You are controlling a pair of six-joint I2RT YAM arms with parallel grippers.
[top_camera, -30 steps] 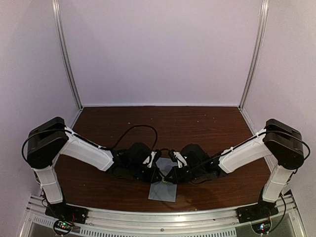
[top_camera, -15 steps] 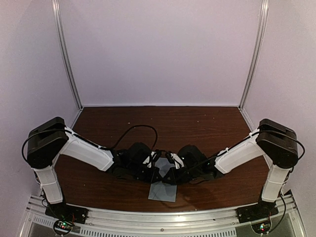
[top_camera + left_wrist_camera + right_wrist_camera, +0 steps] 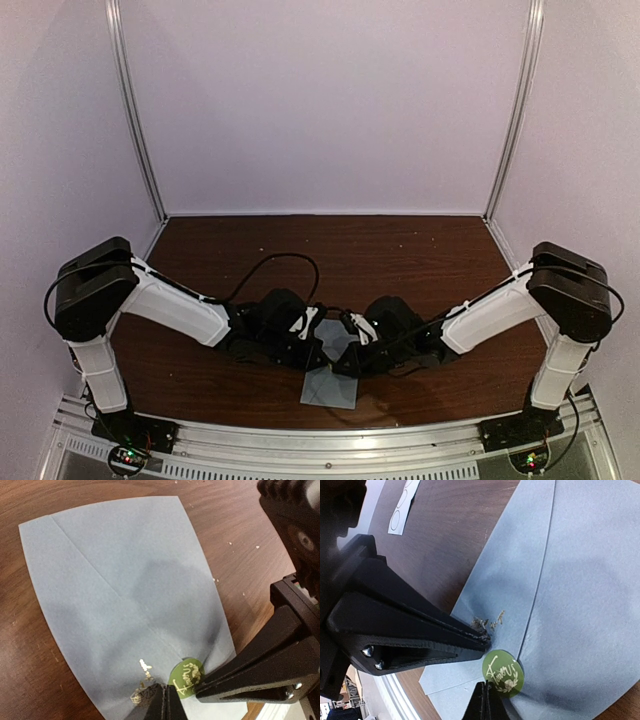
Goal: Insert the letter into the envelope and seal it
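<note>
The grey-blue envelope lies flat on the brown table, also seen in the overhead view and in the right wrist view. Its pointed flap is folded down. A round green sticker with gold lettering sits on the flap's tip. My left gripper is shut, its tip resting on the envelope just beside the sticker. My right gripper is shut too, its tip at the sticker's edge. Each shows in the other's view: right gripper, left gripper. The letter is out of view.
A small white sticker strip with circles lies on the table beyond the envelope. Gold flecks mark the paper beside the sticker. Both forearms meet low over the near middle of the table; white walls enclose three sides.
The right arm leaned in toward the left, then eased back a little. The left arm and the envelope stayed put. Both grippers stayed shut.
</note>
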